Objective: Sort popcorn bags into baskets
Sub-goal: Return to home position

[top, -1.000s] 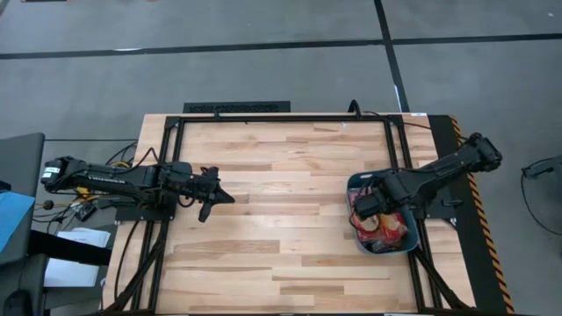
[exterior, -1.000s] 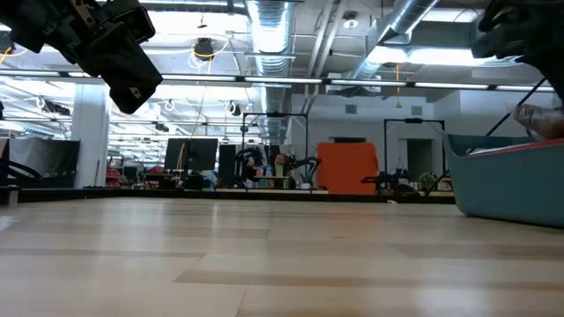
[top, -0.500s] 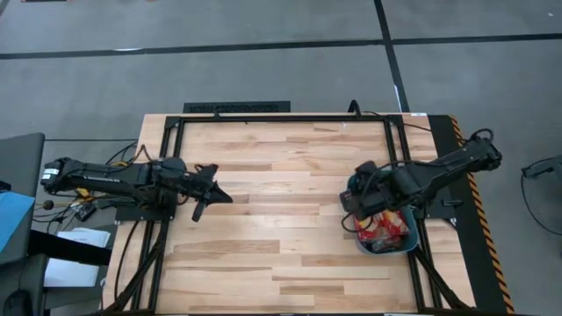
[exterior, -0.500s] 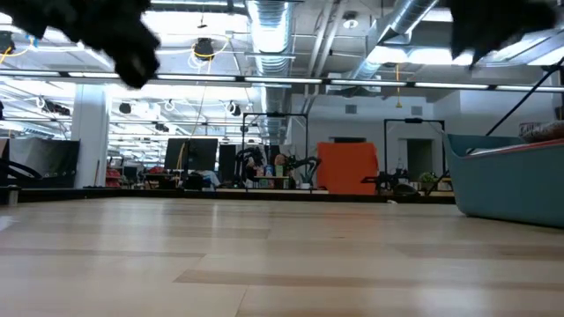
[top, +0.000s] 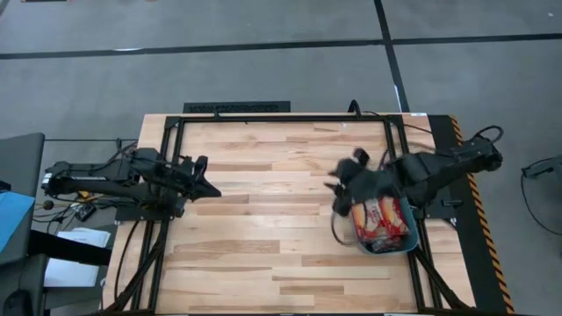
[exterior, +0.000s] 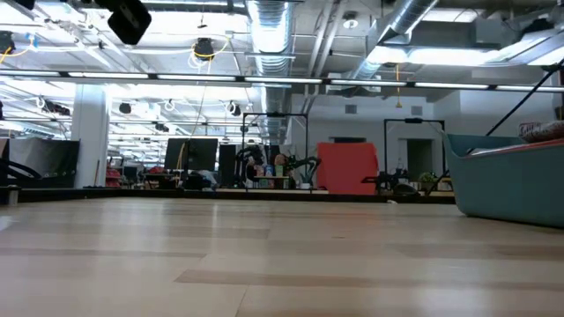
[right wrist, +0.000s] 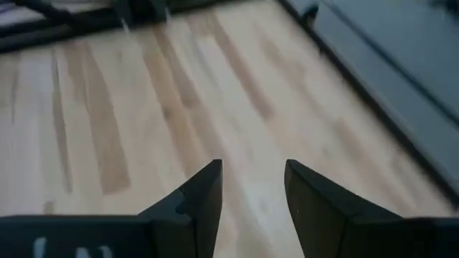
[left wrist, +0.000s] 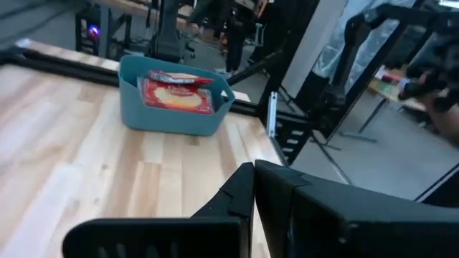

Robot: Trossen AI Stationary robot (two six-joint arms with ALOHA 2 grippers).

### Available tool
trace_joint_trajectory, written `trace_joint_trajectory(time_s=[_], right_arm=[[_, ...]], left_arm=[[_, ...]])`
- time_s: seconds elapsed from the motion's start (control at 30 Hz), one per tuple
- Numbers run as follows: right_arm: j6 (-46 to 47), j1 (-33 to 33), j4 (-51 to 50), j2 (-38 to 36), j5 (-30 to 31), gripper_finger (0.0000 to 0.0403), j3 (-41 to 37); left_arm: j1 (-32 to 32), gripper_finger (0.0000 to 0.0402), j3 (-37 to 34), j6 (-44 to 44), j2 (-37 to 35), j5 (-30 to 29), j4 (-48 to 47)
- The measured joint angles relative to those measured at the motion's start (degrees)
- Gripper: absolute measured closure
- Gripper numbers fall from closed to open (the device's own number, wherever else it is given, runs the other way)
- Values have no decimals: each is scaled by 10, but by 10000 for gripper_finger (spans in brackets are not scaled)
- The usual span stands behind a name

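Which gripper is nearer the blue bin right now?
Right. The right gripper hangs just beside the blue bin, on its inward side; the left gripper is far off across the table, by the opposite edge.

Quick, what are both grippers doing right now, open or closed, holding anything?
Left gripper: closed, holding nothing.
Right gripper: open, empty, raised near the blue bin.

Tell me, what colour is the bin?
The bin is teal-blue, clearest in the left wrist view.
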Motion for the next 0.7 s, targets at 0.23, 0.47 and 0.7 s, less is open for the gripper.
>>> trace_joint_trajectory(time_s=[0.23, 0.47, 0.7], right_arm=[[-139, -125, 159, -107, -148, 222, -83], [-159, -196, 479, -275, -225, 218, -348], [-108, -209, 668, -403, -219, 223, -548]], left_arm=[[49, 402, 0, 38, -79, -1, -86], [93, 401, 0, 38, -128, 49, -116], [121, 402, -33, 48, -119, 54, -113]])
